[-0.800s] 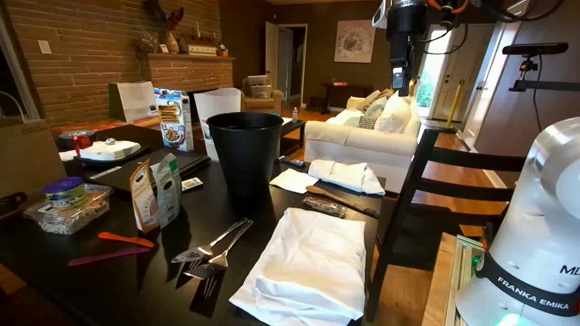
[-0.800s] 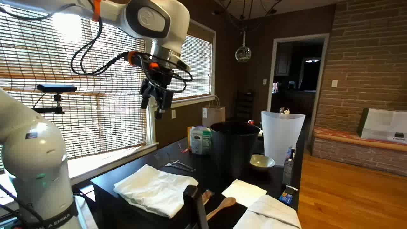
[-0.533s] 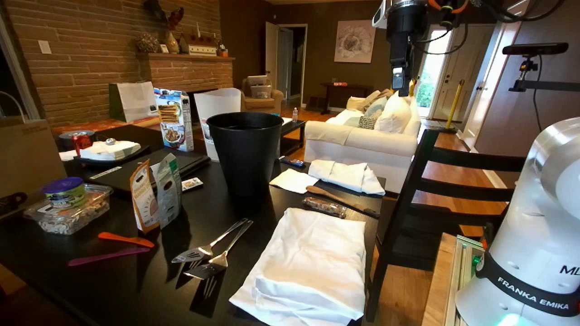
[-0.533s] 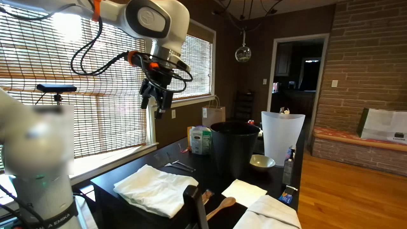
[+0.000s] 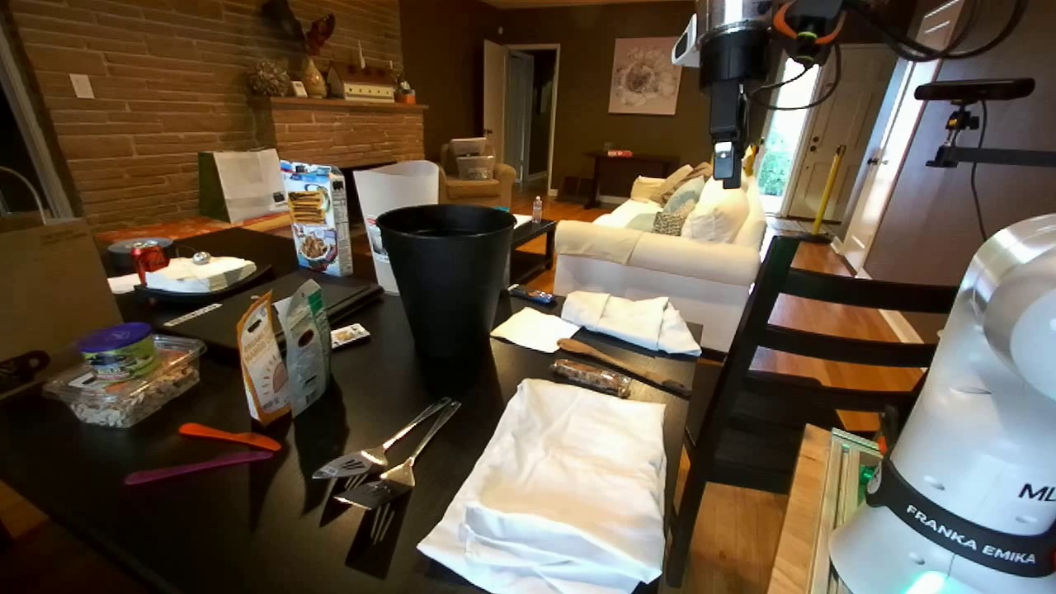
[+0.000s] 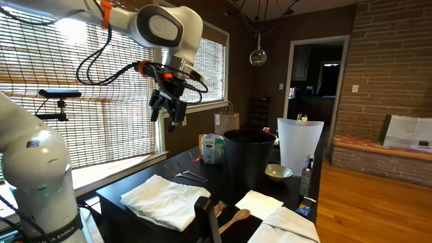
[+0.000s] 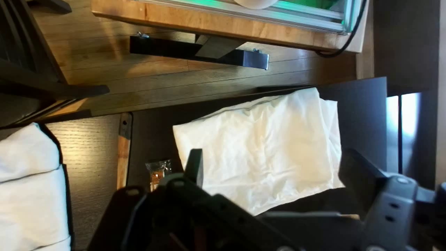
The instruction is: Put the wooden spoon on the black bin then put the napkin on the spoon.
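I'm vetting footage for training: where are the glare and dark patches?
In an exterior view, light washes out part of the window blind; in the wrist view, sheen brightens the tabletop beside the wooden spoon, while the gripper is mostly near-black.

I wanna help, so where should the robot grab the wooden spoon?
Probably by the middle of its handle, coming down from above. The wooden spoon lies on the table, and the handle is long and slim, so the gripper could close across it.
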`<state>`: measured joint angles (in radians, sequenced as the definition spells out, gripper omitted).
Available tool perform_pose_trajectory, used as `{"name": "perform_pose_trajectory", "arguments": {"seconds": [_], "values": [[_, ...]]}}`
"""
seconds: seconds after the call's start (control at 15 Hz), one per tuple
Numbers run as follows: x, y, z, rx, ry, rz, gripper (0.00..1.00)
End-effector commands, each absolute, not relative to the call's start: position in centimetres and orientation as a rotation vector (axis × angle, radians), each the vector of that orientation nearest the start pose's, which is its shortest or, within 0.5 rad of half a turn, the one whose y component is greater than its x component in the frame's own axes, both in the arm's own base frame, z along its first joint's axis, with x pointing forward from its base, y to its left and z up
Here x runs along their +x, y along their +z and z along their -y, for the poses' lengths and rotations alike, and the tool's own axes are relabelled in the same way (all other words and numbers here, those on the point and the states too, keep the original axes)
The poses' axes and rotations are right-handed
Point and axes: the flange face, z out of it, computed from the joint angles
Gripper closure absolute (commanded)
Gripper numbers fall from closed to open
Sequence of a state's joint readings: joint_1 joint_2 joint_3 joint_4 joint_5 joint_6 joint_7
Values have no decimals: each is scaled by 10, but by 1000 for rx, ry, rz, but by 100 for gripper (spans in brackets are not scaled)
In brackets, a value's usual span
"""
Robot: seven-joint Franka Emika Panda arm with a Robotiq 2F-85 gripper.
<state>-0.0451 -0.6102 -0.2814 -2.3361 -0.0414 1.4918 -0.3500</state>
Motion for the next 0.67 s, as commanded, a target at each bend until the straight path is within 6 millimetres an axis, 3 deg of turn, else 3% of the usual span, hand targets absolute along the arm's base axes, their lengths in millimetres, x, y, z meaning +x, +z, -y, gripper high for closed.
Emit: {"name": "perform_pose_trajectory", "arguments": {"seconds": [0.0, 0.27, 0.6], "values": [[334, 488, 143, -2995, 313, 329, 0], [353, 442, 162, -3049, 189, 468, 0], [365, 382, 211, -3091, 68, 373, 0]]}}
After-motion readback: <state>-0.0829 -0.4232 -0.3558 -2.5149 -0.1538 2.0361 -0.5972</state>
